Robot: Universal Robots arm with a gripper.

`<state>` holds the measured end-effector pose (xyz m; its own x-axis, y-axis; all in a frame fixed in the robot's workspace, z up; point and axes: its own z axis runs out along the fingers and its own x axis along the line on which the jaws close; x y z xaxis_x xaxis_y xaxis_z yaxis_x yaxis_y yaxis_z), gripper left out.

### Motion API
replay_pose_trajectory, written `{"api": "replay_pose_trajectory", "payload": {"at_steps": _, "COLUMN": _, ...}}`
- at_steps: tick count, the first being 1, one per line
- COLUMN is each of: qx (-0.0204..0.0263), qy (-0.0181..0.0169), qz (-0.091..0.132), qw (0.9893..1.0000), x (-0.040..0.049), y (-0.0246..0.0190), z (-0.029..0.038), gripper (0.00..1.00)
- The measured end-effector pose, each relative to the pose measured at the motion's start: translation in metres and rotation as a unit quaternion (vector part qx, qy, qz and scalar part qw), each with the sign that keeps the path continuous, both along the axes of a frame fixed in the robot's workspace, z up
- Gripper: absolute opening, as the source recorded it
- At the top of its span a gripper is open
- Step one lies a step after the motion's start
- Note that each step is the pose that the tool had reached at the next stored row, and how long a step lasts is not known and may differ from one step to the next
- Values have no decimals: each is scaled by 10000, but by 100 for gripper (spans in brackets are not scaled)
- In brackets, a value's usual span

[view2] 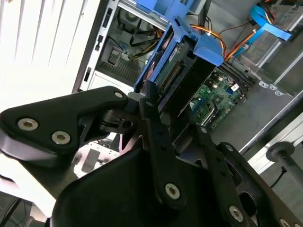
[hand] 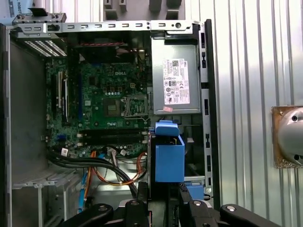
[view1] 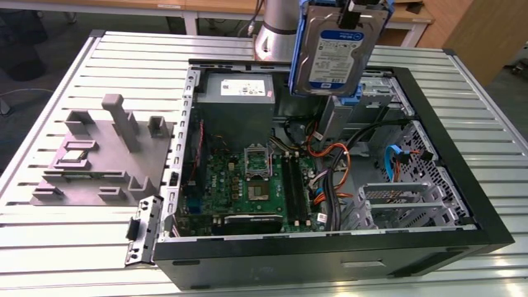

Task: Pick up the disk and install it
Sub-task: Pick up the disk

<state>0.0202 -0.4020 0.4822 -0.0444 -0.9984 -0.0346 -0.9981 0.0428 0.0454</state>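
The disk (view1: pixel 338 49), a silver-grey drive with a white-and-blue label in a blue carrier bracket, hangs upright above the back of the open computer case (view1: pixel 462 204). My gripper (view1: pixel 361 11) is shut on its upper end. In the second wrist view the gripper (view2: pixel 175 111) has its black fingers (view2: pixel 150 101) clamped on either side of the disk (view2: pixel 182 71), whose connector edge faces the camera. In the first wrist view the disk (hand: pixel 169 156) appears end-on as a blue block held in the gripper (hand: pixel 163 201), above the bay beside the power supply.
Inside the case lie the green motherboard (view1: pixel 251 179), the grey power supply box (view1: pixel 239 90), orange and black cables (view1: pixel 334 179), a blue cable (view1: pixel 394 161) and a metal drive cage (view1: pixel 404 204). A grey fixture (view1: pixel 99 154) stands on the slatted table (view1: pixel 49 247) at the exterior view's left.
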Motion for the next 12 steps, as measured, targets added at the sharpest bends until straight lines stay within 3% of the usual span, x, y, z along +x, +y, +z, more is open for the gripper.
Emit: {"api": "replay_pose_trajectory", "payload": {"at_steps": 12, "qx": -40, "qy": 0, "qz": 0, "qw": 10000, "x": 0, "y": -205, "z": 0, "gripper": 35}}
